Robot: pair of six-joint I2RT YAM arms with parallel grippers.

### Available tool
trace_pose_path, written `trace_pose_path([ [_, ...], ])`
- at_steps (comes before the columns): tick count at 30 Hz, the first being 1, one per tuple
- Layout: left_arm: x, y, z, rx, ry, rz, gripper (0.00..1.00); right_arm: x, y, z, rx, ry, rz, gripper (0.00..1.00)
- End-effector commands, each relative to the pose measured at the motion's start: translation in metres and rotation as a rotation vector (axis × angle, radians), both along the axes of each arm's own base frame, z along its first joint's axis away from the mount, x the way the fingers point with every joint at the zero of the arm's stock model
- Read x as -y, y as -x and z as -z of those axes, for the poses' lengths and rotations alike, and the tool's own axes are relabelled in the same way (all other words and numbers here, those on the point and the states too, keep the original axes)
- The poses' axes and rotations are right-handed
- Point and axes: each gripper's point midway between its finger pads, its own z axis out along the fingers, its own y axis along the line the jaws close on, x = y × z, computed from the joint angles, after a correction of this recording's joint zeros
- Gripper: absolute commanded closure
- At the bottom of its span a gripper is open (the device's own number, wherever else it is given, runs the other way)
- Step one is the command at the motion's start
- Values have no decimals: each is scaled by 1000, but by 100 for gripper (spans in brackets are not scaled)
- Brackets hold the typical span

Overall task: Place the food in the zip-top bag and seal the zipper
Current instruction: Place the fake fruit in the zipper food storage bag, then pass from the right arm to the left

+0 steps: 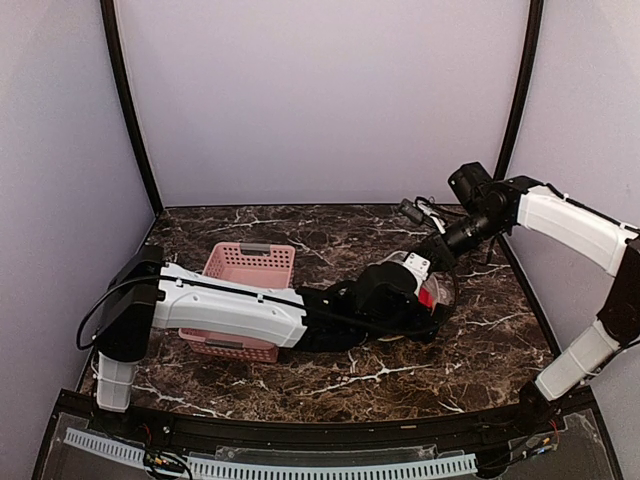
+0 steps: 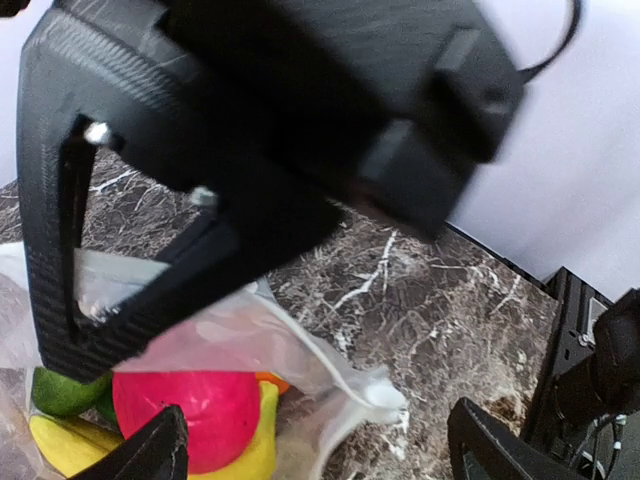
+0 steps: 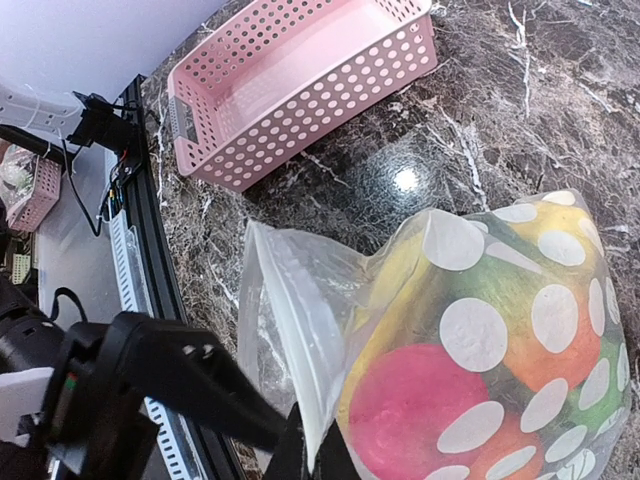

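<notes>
Zip-top bag (image 3: 470,330), clear with white dots, lies on the dark marble worktop (image 1: 330,235) right of centre, nearer the right edge than the left. All the food is inside it: magenta-red piece (image 3: 410,410), orange (image 3: 540,350), green piece (image 3: 485,290), yellow piece (image 3: 400,275). The left wrist view shows the same load from the bag's mouth side, with a yellow banana (image 2: 55,440) at the bottom and a green lime-like piece (image 2: 60,390) beside the magenta one.

Right gripper (image 3: 300,455): jaws closed tight, pinching the bag's edge by the mouth, so plastic is bunched up there. The zipper (image 3: 290,320) runs as a pale band along that edge; cannot tell if it is pressed together.

Left gripper (image 2: 320,455): jaws spread wide with nothing between them, one fingertip (image 2: 150,450) just above the food and the other out over bare marble. It sits close to the bag's mouth, and the right gripper's black body fills the upper part of the left wrist view. A loose flap of bag plastic lies on the marble between the left fingers.

Pink slotted basket (image 1: 250,265) is left of centre on the worktop, well apart from the bag. Its middle is hidden under the left arm (image 1: 230,310), which stretches across from the near left corner. Nothing shows inside the basket in the right wrist view
</notes>
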Motion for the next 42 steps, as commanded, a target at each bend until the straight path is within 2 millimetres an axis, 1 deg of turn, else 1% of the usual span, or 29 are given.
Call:
trace_pose_path([
  [1, -18, 23, -24, 8, -4, 37, 12, -1, 4, -8, 49, -24, -18, 100],
  [2, -22, 28, -16, -3, -17, 43, 12, -1, 4, -8, 51, -23, -18, 100],
  [3, -25, 31, -19, -5, -11, 44, 13, 0, 5, -8, 53, -23, -19, 100],
  [4, -27, 35, -19, -9, -9, 49, 14, 0, 6, -8, 55, -23, -19, 100],
  [5, -36, 38, -14, -19, -16, 43, 14, 1, 6, -7, 57, -20, -20, 100],
  [6, -43, 43, -3, -29, -35, 40, 15, 1, 6, -7, 60, -18, -21, 100],
  [7, -49, 44, -10, -26, -22, 34, 15, 2, 7, -7, 66, -15, -21, 100],
  [8, -57, 48, 1, -32, -44, 36, 15, 3, 7, -6, 70, -11, -20, 100],
  [9, -63, 51, -8, -27, -31, 42, 16, 3, 7, -6, 78, -11, -24, 100],
  [12, -87, 56, -10, 46, -114, 81, 15, 4, 10, 2, 83, -7, -40, 100],
  [14, -105, 48, -14, 117, -189, 54, 13, 5, 8, 8, 83, 8, -45, 100],
  [15, -113, 40, -17, 147, -215, 14, 12, 6, 7, 10, 85, 19, -45, 100],
  [16, -121, 36, -18, 153, -245, -4, 11, 6, 6, 12, 95, 30, -48, 100],
  [17, -129, 25, -19, 142, -250, -43, 11, 7, 5, 14, 107, 34, -51, 100],
  [18, -137, 21, -14, 85, -254, -74, 12, 7, 3, 16, 118, 35, -48, 100],
  [19, -143, 13, -10, 41, -241, -98, 15, 7, 1, 19, 129, 38, -44, 100],
  [21, -152, 9, 2, -85, -169, -154, 20, 6, -1, 20, 144, 27, -40, 100],
  [22, -154, 11, 6, -146, -92, -174, 22, 5, -1, 20, 141, 20, -43, 100],
  [23, -150, 11, 2, -166, -24, -179, 26, 4, -2, 20, 141, 16, -44, 100],
  [24, -152, 16, 11, -217, 10, -178, 30, 3, -1, 19, 140, 10, -46, 100],
  [25, -150, 17, 12, -250, 69, -184, 31, 2, -2, 18, 140, 6, -47, 100],
  [26, -146, 20, 15, -275, 86, -170, 35, 2, -2, 16, 139, 2, -46, 100],
  [27, -142, 21, 18, -293, 116, -166, 36, 1, -2, 14, 138, -1, -46, 100],
  [29, -131, 24, 22, -315, 145, -129, 37, 0, -1, 9, 136, -11, -49, 100],
  [32, -119, 29, 28, -335, 171, -84, 45, -2, 1, 4, 139, -20, -52, 100],
  [35, -109, 28, 32, -341, 172, -71, 47, -3, 4, 3, 136, -20, -56, 100],
  [37, -106, 25, 36, -346, 167, -88, 50, -3, 6, 2, 136, -22, -61, 100],
  [39, -106, 21, 41, -357, 163, -123, 56, -3, 9, 1, 141, -22, -64, 100],
  [42, -109, 14, 50, -374, 164, -179, 61, -2, 10, -3, 149, -21, -63, 100],
])
